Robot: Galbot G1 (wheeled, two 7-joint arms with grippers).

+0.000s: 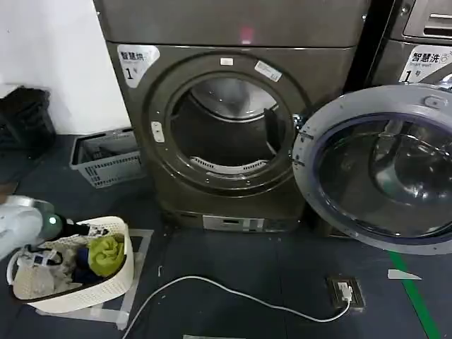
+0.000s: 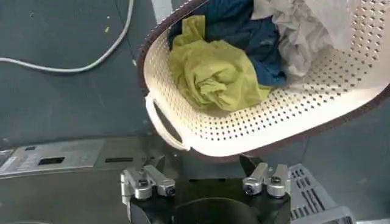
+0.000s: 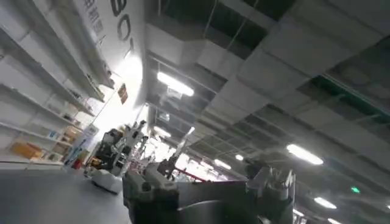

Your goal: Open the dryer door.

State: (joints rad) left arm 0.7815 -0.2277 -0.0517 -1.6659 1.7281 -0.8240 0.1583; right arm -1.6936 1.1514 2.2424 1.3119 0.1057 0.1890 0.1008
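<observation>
The dryer door (image 1: pixel 381 169) stands swung wide open to the right of the bronze-grey dryer (image 1: pixel 233 35), its grey inner face and dark glass turned toward me. The round drum opening (image 1: pixel 229 127) is uncovered and looks empty. My left arm (image 1: pixel 21 222) is low at the left edge, over a laundry basket, far from the door. In the left wrist view the left gripper (image 2: pixel 204 167) is open with nothing between its fingers. My right gripper (image 3: pixel 213 173) points up at a ceiling with lights, open and holding nothing.
A white perforated basket (image 1: pixel 116 272) with green, blue and white clothes sits on the floor at the lower left. A grey crate (image 1: pixel 106 159) stands beside the dryer. A white cable (image 1: pixel 233 293) runs to a floor socket (image 1: pixel 346 289). Another machine (image 1: pixel 424 42) stands behind the open door.
</observation>
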